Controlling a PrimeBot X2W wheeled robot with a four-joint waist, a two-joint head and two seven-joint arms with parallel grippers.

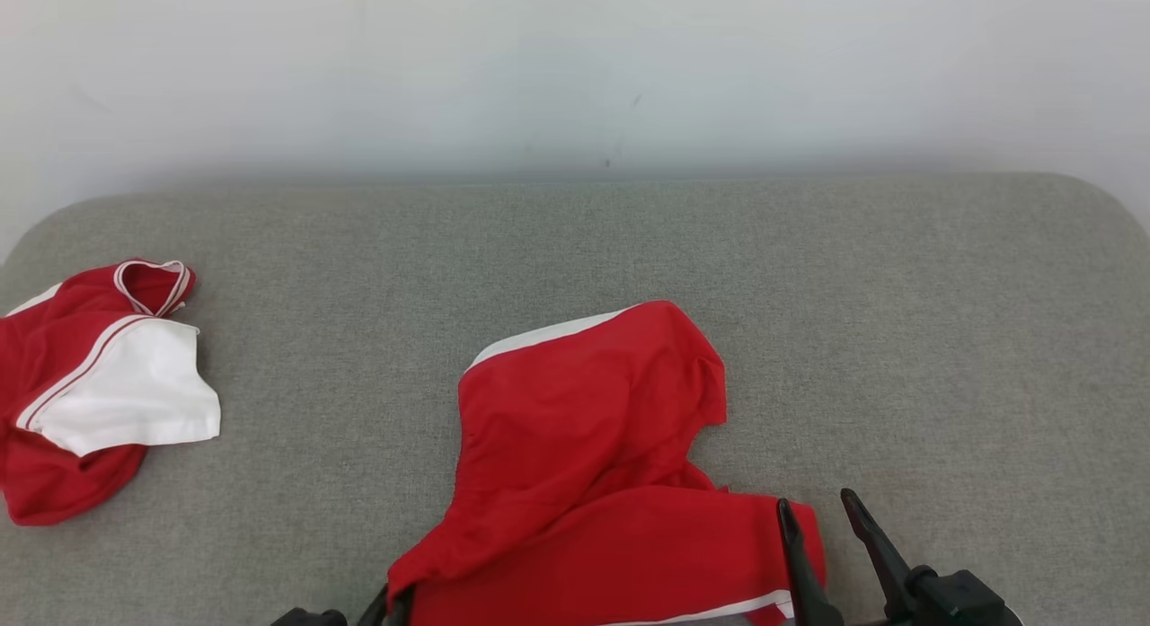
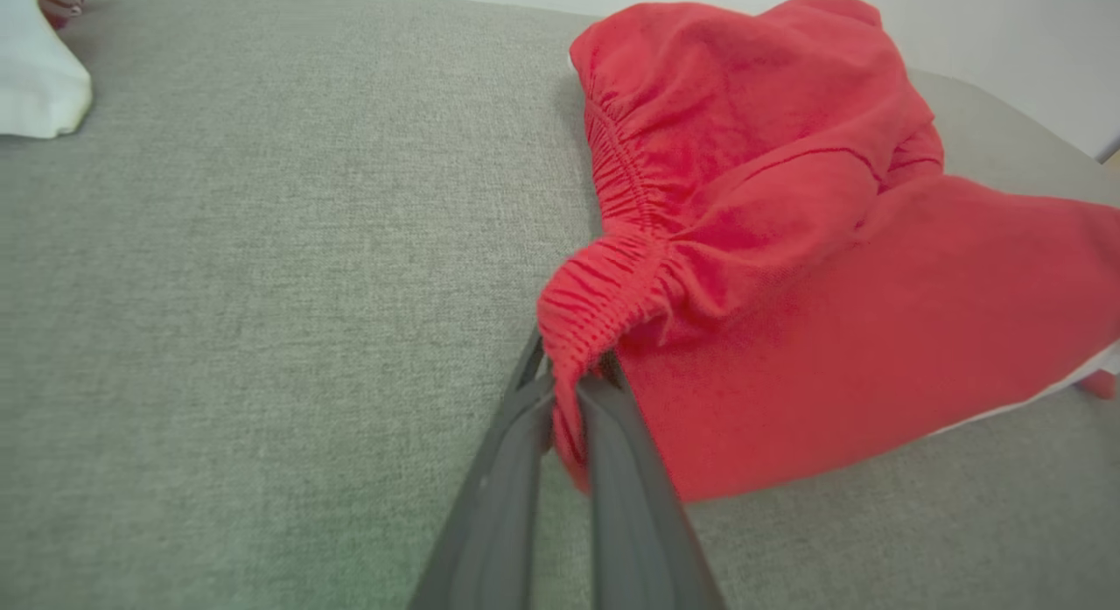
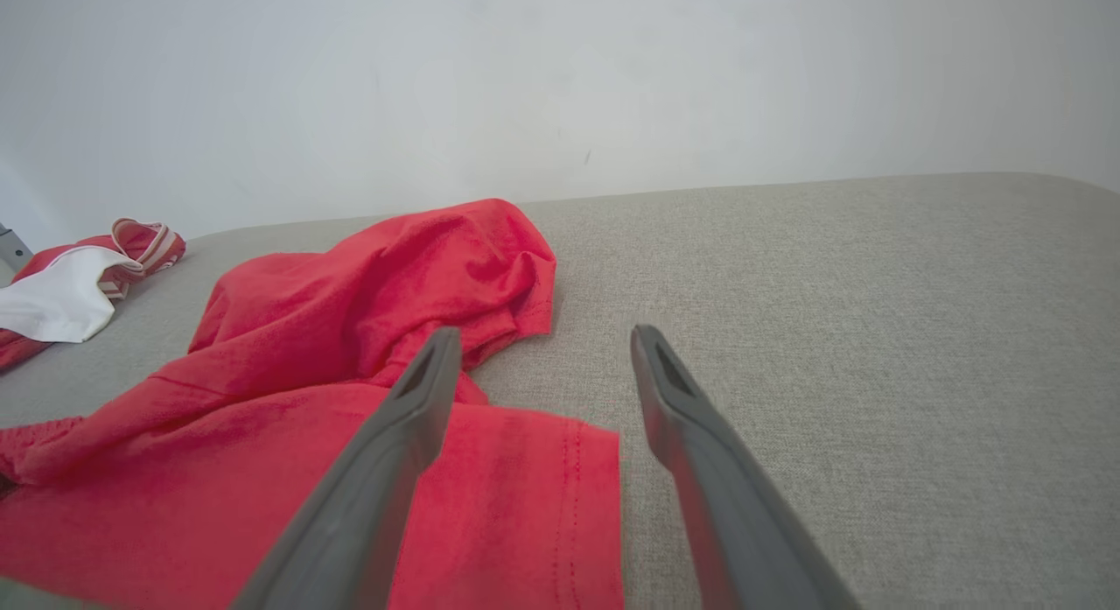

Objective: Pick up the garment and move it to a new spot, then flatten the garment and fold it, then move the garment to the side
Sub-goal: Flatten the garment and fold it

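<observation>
A grey, cloth-covered tabletop with rounded far corners stands against a plain pale wall. The task's thing, a red garment with a white stripe along one edge, lies rumpled at the middle of the near side. Part of it is bunched up into a hump towards the far side and part is spread flat at the near edge.

The left claw is at the garment's near left corner. Its two dark fingers are clenched on the gathered elastic waistband, and red cloth is pinched between them. In the head view this claw just peeks in at the bottom edge under the cloth.

The right claw is at the garment's near right corner, released, with its fingers spread wide and nothing between them. In its own wrist view this claw has one finger over the stitched hem and the other over bare grey cloth. Whether it touches the fabric cannot be told.

A second garment, red with a white panel and a striped collar, lies crumpled at the far left, well apart from the first.
</observation>
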